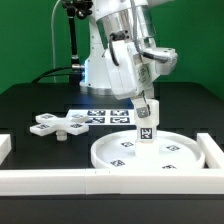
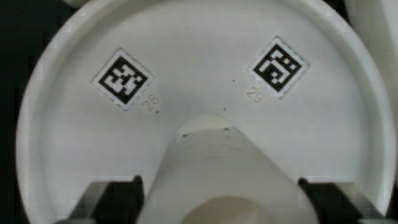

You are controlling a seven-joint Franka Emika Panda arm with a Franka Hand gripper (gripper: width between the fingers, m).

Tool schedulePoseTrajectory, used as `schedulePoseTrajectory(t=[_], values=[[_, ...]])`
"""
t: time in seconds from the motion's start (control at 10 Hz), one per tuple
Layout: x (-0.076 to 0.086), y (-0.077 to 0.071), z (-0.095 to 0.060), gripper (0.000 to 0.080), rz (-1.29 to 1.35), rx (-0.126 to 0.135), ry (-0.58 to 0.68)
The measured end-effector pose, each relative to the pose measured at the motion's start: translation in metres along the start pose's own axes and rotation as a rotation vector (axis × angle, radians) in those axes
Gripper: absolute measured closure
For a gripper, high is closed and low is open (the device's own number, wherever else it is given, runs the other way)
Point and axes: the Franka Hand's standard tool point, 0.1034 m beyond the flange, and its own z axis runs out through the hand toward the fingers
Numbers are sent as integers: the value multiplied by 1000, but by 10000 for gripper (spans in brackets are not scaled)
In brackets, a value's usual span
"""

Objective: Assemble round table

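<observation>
Three white parts sit on a black table (image 1: 25,110). The disc (image 1: 150,153) lies flat at the lower right of the exterior frame, rim up, with several square tags (image 1: 170,150) on its inner face. The leg (image 1: 146,128) stands about upright over the disc's middle, one tag on its side facing the camera. Its lower end reaches down to the disc's face, but I cannot tell whether the two touch. The gripper (image 1: 146,108) comes down from the arm (image 1: 125,45) at the upper middle of the frame, its fingers partly closed on the leg's upper part and holding it. The foot (image 1: 55,123), a cross-shaped piece with tags on its arms, lies flat at the exterior view's left, well apart from the disc and leg. The marker board (image 1: 100,117) lies flat further back, between foot and disc, near the arm's base. White bars (image 1: 60,180) run along the lower edge and the right side of the frame, just beside the disc

In the wrist view the disc (image 2: 71,120) nearly fills the frame and shows two tags on its pale face. The leg (image 2: 214,160) is seen from above, pointing at the disc's middle, and the gripper (image 2: 217,200) has dark fingers (image 2: 111,197) pressed to either side of it
</observation>
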Motion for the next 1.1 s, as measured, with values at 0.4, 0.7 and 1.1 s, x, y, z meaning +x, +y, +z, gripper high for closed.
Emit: schedulePoseTrajectory(t=[0.4,0.7,1.1], values=[[-5,3,1,153,-186,-30,-13],[-5,3,1,151,-413,-29,-16],[-11,3,-5,151,-939,-144,22]])
